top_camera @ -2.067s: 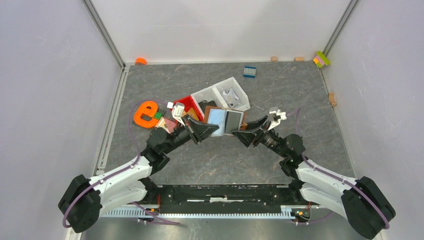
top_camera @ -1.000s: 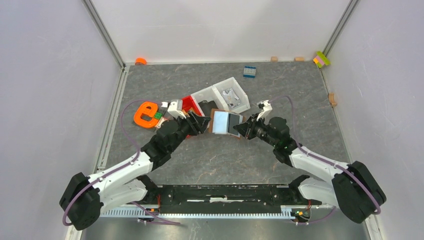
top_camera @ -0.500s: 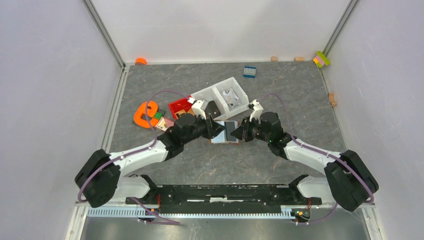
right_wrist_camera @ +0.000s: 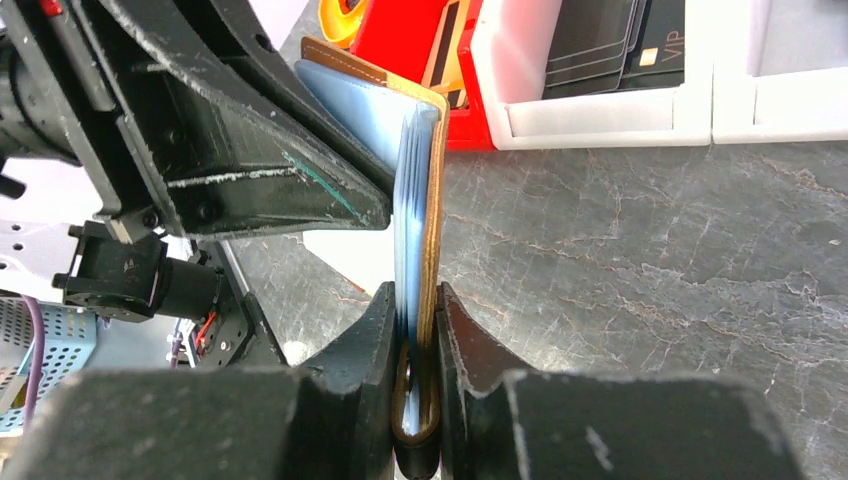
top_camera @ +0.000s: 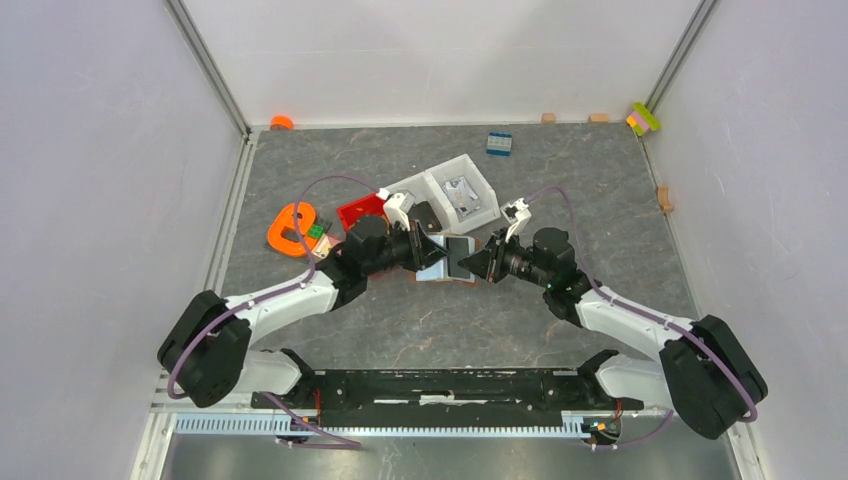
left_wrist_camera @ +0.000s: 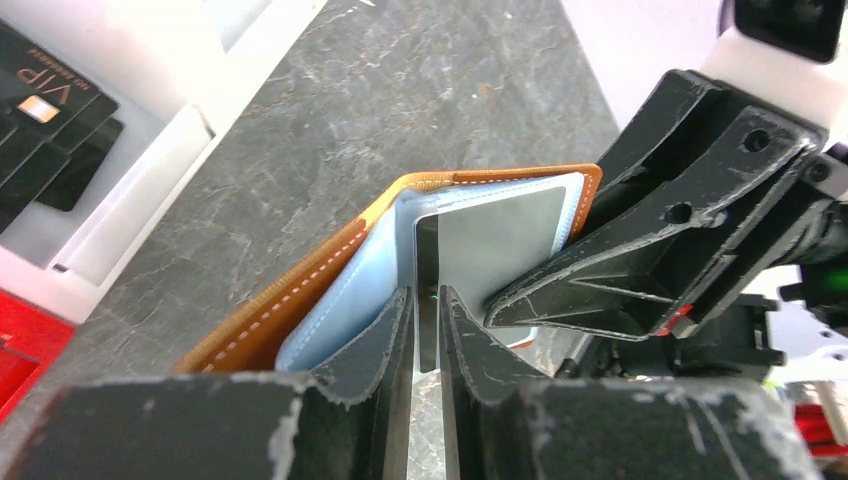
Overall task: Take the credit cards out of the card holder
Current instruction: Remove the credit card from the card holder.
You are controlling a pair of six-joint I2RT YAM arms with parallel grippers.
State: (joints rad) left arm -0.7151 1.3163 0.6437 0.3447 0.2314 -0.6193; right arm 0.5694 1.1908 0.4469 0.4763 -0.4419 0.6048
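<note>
Stage: early, nothing out yet | my left gripper (left_wrist_camera: 428, 300) is at face of silvery card (left_wrist_camera: 490, 240), seated in holder (left_wrist_camera: 300, 295) | my right gripper (right_wrist_camera: 412, 300) clamps holder, raised at scene centre | to do: pull cards.

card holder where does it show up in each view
top external: mid-picture, card holder between both grippers
left wrist: centre, card holder open, left gripper in front of its silvery card
right wrist: centre, edge-on, clamped in right gripper
shared landmark: white bin of black cards
</note>
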